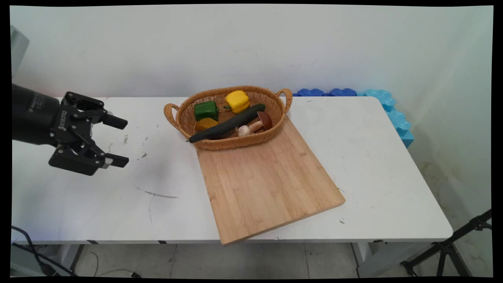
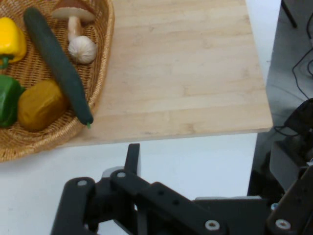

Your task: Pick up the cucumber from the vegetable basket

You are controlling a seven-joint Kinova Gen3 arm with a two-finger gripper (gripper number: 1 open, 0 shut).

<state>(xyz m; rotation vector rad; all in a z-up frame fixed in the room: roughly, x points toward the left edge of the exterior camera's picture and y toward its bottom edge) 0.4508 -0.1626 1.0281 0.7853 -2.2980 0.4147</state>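
Note:
My black gripper (image 1: 120,141) hangs open over the left part of the white table (image 1: 373,157), holding nothing, its fingers pointing right toward the wicker basket (image 1: 178,118). The basket rests on the far end of a wooden cutting board (image 1: 267,184). In it lie a long dark cucumber (image 1: 228,124), a yellow pepper (image 1: 237,100), a green pepper (image 1: 206,110), a brownish-yellow potato (image 1: 205,124), a brown-capped mushroom (image 1: 262,121) and a garlic bulb (image 1: 244,130). The hand view shows the basket (image 2: 100,63), cucumber (image 2: 58,63), potato (image 2: 40,104), mushroom (image 2: 73,12), garlic (image 2: 81,50) and board (image 2: 186,73) ahead of one finger (image 2: 132,159).
Blue foam blocks (image 1: 393,114) line the wall at the table's far right corner. A black tripod leg (image 1: 448,245) stands on the floor at the lower right. Cables (image 1: 31,247) lie under the table's left side.

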